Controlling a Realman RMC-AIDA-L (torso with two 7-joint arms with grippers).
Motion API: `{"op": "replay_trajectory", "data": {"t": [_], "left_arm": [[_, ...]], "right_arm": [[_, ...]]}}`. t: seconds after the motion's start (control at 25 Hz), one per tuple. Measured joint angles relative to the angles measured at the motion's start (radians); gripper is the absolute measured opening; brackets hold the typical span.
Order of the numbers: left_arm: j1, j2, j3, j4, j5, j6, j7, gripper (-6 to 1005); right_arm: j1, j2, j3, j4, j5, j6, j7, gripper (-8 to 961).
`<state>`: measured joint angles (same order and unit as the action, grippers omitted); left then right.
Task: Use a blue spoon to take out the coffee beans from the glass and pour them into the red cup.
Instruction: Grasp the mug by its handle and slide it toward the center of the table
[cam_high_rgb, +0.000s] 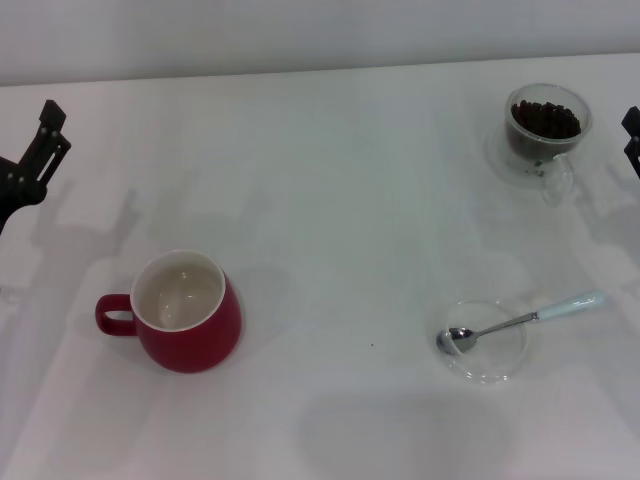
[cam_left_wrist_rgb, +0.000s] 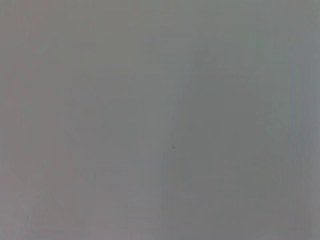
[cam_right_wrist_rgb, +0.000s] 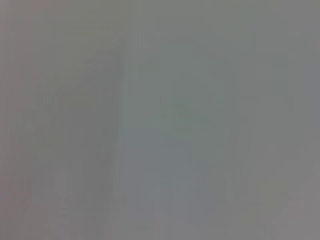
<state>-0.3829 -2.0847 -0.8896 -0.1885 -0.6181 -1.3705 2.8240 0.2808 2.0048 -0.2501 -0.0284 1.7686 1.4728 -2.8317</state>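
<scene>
In the head view the red cup (cam_high_rgb: 186, 312) stands at the near left, cream-white inside and empty, handle to the left. The glass (cam_high_rgb: 545, 132) stands at the far right and holds the coffee beans (cam_high_rgb: 546, 121). The blue spoon (cam_high_rgb: 523, 321) lies at the near right, its metal bowl in a flat clear glass dish (cam_high_rgb: 485, 342) and its light-blue handle out to the right. My left gripper (cam_high_rgb: 38, 145) hangs at the far left edge, away from everything. My right gripper (cam_high_rgb: 632, 138) shows only as a dark tip at the right edge beside the glass.
The white table (cam_high_rgb: 350, 220) spreads under everything, with a pale wall behind its far edge. Both wrist views show only a plain grey surface.
</scene>
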Motion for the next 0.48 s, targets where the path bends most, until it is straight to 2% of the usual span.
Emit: {"op": "replay_trajectory", "data": {"t": [0.48], "left_arm": [[0.004, 0.000, 0.001, 0.000, 0.000, 0.002, -0.001, 876]], "right_arm": [[-0.003, 0.000, -0.003, 0.001, 0.000, -0.011, 0.000, 486]]}}
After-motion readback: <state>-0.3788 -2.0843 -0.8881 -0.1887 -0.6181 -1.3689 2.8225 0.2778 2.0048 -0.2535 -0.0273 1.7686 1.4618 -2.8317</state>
